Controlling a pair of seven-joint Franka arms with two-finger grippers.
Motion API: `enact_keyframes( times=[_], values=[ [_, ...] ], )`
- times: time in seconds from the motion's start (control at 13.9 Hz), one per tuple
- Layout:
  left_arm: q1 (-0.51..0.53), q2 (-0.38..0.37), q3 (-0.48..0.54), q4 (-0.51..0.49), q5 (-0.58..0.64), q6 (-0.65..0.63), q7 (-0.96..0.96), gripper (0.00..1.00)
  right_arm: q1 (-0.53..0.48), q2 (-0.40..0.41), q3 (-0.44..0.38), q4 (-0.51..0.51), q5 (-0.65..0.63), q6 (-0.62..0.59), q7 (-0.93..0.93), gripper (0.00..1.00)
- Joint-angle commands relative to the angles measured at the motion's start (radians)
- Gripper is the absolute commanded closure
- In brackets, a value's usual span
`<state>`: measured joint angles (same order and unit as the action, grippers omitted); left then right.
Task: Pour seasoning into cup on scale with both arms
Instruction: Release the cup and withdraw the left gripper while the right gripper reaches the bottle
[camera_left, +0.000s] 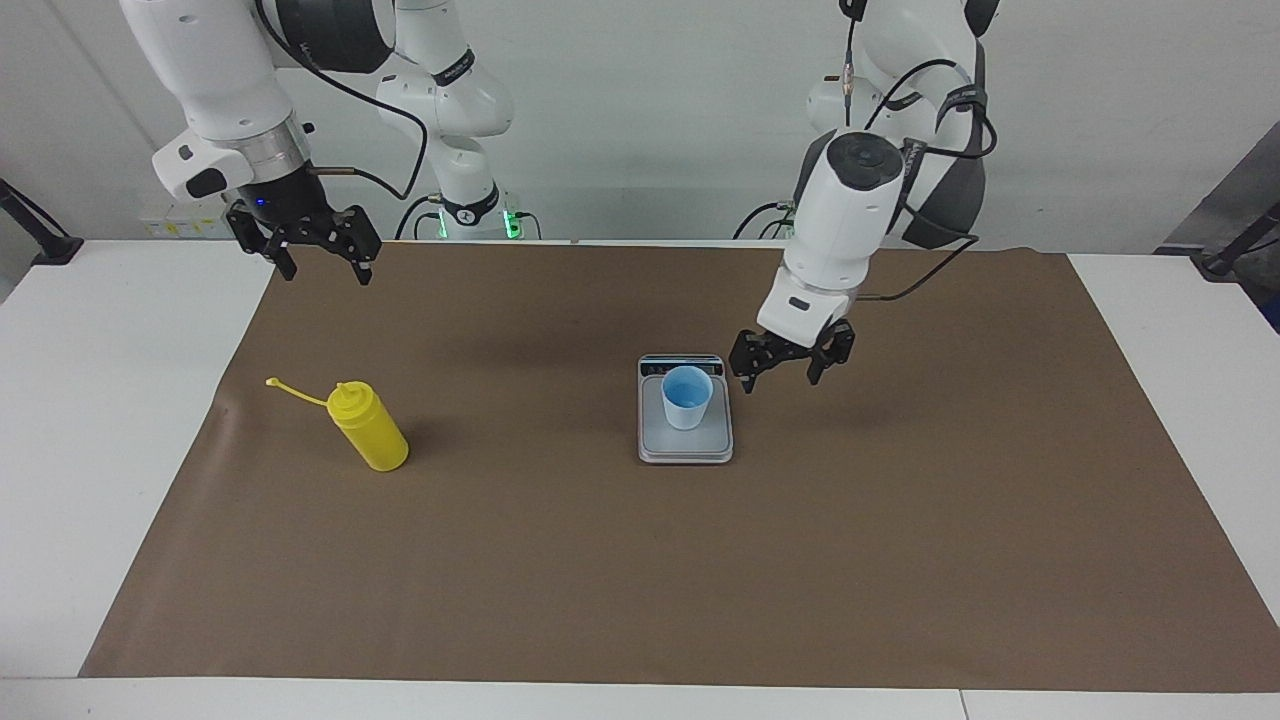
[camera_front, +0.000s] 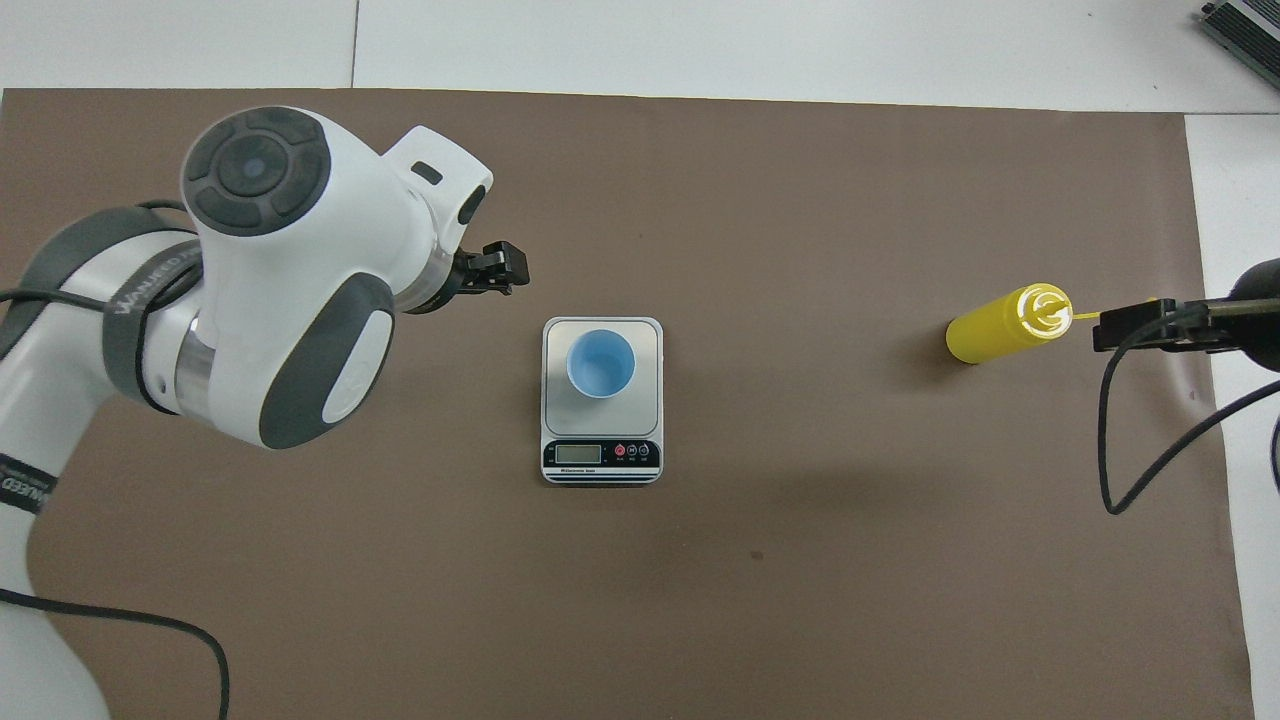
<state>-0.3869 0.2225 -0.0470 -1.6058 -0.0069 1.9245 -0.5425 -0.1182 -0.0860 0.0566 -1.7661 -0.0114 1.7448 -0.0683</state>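
Left hand is wide open, holding nothing, up over the mat just beside the scale. Cup sits upright on it, mid-bench. Right hand, also open, hovers over its own end of the mat; seasoning stands there.

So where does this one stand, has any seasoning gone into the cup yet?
Not yet. Done: the cup stands upright on the scale, free of any grip. In hand: nothing; the left tool hangs open over the mat beside the scale, and the right tool hangs open over the mat's edge at its own end. Left: the yellow seasoning bottle stands untouched, so pickup and pouring remain.
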Motion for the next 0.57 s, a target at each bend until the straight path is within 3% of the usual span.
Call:
enact_keyframes(
  times=[0.0, 0.14, 0.5],
  values=[
    [0.065, -0.047, -0.007, 0.004, 0.018, -0.071, 0.115, 0.0, -0.079, -0.104, 0.002, -0.205, 0.033, 0.175, -0.245, 0.0],
    [0.118, -0.083, -0.007, -0.003, 0.016, -0.11, 0.215, 0.0, -0.124, -0.132, 0.0, -0.303, 0.091, 0.293, -0.431, 0.0],
    [0.238, -0.161, -0.007, -0.058, 0.008, -0.193, 0.45, 0.0, -0.245, -0.135, 0.0, -0.458, 0.318, 0.458, -0.808, 0.0]
  ],
)
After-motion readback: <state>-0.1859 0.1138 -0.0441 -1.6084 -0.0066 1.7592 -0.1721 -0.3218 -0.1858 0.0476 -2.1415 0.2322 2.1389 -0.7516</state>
